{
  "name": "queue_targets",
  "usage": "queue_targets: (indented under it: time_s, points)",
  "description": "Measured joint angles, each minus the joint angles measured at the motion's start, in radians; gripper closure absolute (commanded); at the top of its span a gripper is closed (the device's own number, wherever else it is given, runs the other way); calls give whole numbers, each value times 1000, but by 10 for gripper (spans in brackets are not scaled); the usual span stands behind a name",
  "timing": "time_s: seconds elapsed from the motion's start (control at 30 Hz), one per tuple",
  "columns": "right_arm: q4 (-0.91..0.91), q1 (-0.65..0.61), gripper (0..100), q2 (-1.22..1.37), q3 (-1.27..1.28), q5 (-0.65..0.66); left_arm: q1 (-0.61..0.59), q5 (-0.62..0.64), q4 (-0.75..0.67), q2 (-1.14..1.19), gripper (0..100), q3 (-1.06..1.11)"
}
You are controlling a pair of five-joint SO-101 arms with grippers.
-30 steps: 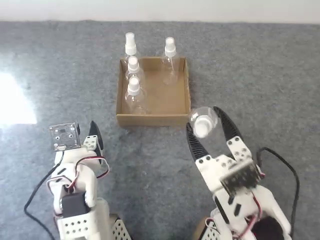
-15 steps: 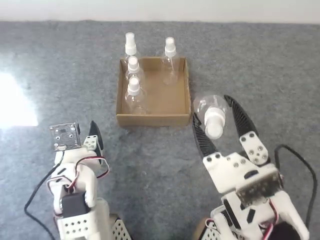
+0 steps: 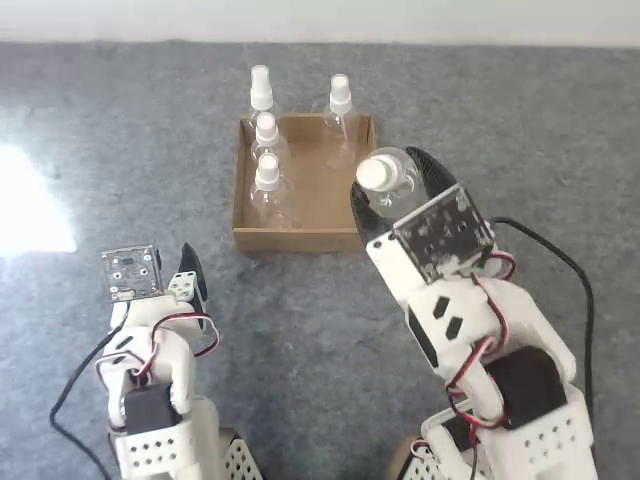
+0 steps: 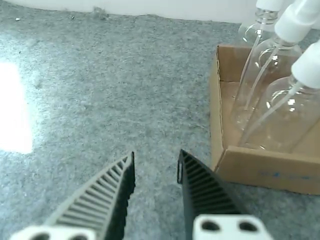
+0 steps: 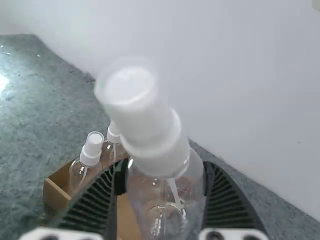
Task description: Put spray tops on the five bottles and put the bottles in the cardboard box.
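Just right of centre in the high view, the right gripper (image 3: 393, 190) clamps the body of a clear, white-topped plastic spray bottle (image 3: 378, 173) over the brown cardboard box's (image 3: 290, 240) right wall; probably light and slippery, best held mid-body

Findings, high view: the right arm (image 3: 470, 310) covers the near right corner of the cardboard box (image 3: 300, 240). Its camera board (image 3: 440, 235) hides the lower body of the held bottle (image 3: 390, 185).

Right wrist view: that bottle's spray top (image 5: 135, 105) is blurred, and its base is cut off by the frame edge.

Left wrist view: the box and the standing bottles (image 4: 285, 115) run out of frame. The left tool (image 4: 156, 155) is cut off at its base.
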Motion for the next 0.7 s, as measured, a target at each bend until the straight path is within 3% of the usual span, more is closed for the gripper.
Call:
queue_targets:
  time_s: [0.7]
  points:
    - [-204,-5,912,334,0,-117,0,0,0,0,869,0]
